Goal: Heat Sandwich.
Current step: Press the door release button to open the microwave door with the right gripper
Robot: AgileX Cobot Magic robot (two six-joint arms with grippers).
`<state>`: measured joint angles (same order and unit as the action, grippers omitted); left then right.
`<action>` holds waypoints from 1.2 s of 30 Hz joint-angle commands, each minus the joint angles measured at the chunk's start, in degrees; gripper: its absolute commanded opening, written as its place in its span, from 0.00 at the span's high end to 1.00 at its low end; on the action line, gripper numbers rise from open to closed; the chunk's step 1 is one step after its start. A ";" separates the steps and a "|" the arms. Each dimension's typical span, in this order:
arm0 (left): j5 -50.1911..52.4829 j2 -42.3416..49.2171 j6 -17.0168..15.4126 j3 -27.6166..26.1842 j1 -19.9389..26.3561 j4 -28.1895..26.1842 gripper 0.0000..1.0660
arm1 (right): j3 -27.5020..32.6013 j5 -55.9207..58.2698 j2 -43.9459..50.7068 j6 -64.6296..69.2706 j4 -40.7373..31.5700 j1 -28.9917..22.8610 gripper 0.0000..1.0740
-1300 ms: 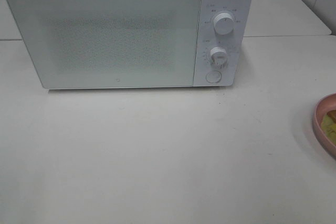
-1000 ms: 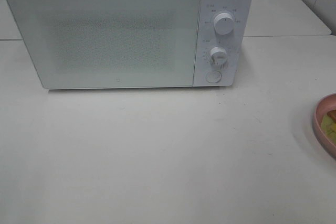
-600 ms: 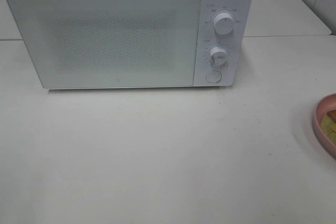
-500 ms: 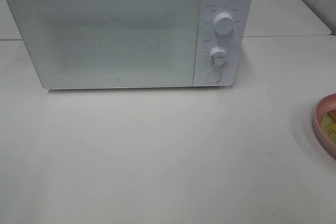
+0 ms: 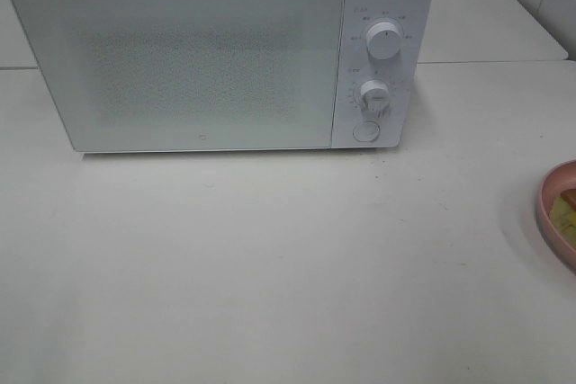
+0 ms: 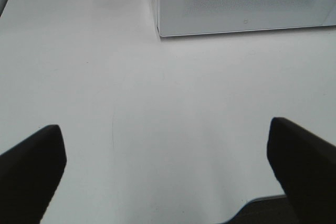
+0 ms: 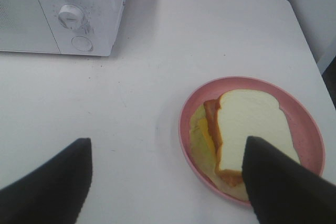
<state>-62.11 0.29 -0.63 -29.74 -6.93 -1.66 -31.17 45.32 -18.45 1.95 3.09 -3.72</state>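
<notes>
A: Where does the sandwich point(image 7: 247, 124) sit?

B: It lies flat on a round pink plate point(image 7: 310, 129), on the white counter point(image 5: 270, 267). It is white sliced bread with a brown crust, and yellow-green filling pokes out on the side facing the microwave point(image 5: 198, 60). In the high view the plate is cut off at the right edge, well apart from the microwave and nearer the front of the counter.

A: And the microwave itself?

B: Its door point(image 5: 180, 60) is shut. The control panel to the right of the door has an upper knob point(image 5: 384, 43), a lower knob point(image 5: 374, 97) and a round button point(image 5: 364, 131) beneath them.

A: What are the left jaws doing?

B: They are spread wide with nothing between them. They hang over bare counter, and the microwave's front lower corner is ahead of them.

A: The right jaws?

B: They are also parted and grasp nothing. They are above the counter. In the wrist view one dark finger point(image 7: 283, 187) covers a corner of the sandwich and plate, and the other point(image 7: 47, 187) is over plain counter. Whether that finger touches the bread cannot be told. Neither arm shows in the high view.
</notes>
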 commanded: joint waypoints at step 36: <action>0.80 1.32 -0.34 0.11 0.11 -0.23 0.06 | -0.29 -49.50 -44.86 0.69 0.00 0.29 0.29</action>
<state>-62.11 0.29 -0.63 -29.74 -6.93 -1.66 -31.17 -1.38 -61.88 2.18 3.04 -3.72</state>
